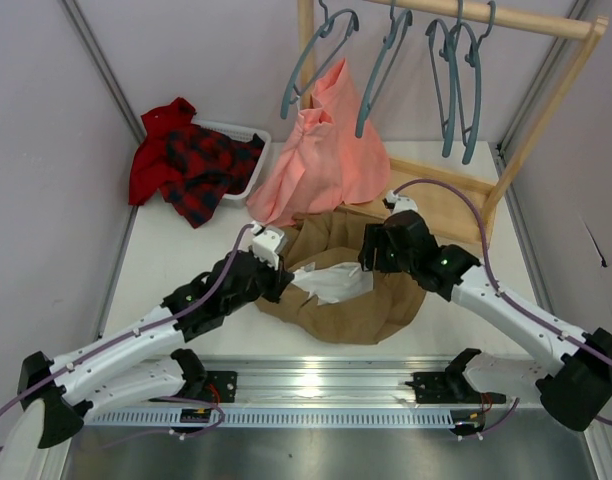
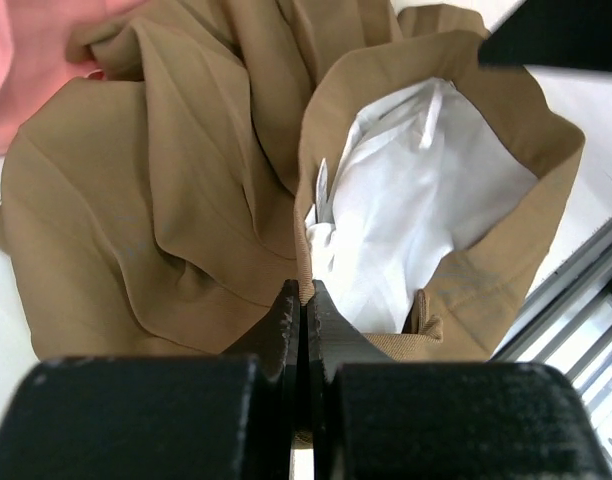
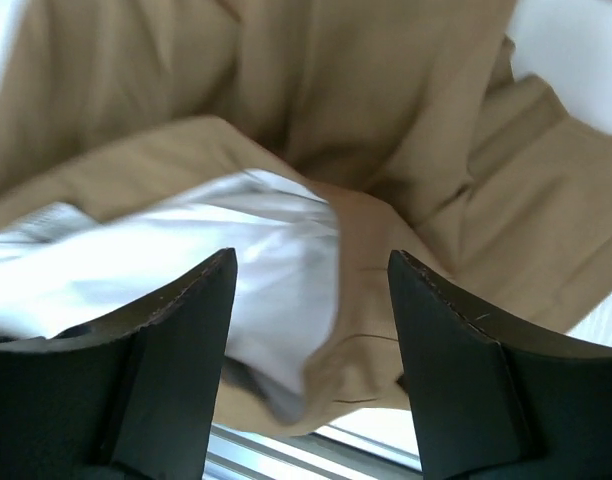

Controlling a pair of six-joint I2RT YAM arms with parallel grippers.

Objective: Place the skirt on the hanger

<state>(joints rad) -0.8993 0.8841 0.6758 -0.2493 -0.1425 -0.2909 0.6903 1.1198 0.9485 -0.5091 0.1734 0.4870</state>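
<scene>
While the left gripper (image 2: 304,300) bites the waistband (image 2: 308,225) of the skirt (image 1: 371,310) at nine o'clock to hold its mouth open, the right gripper (image 3: 311,275) hangs spread over the three o'clock rim, centre of the bench (image 1: 186,255), hanger (image 1: 310,70) up at twelve.

Skirt (image 1: 376,310): plain khaki, white lining (image 1: 331,283). Garment (image 1: 321,165) at its 12 o'clock: plain salmon pink. Garment (image 1: 191,160) at 10 o'clock: red-and-black plaid; basket (image 1: 256,165) white. Hangers (image 1: 304,75): slate grey-blue. Surface (image 1: 166,260): white.
</scene>
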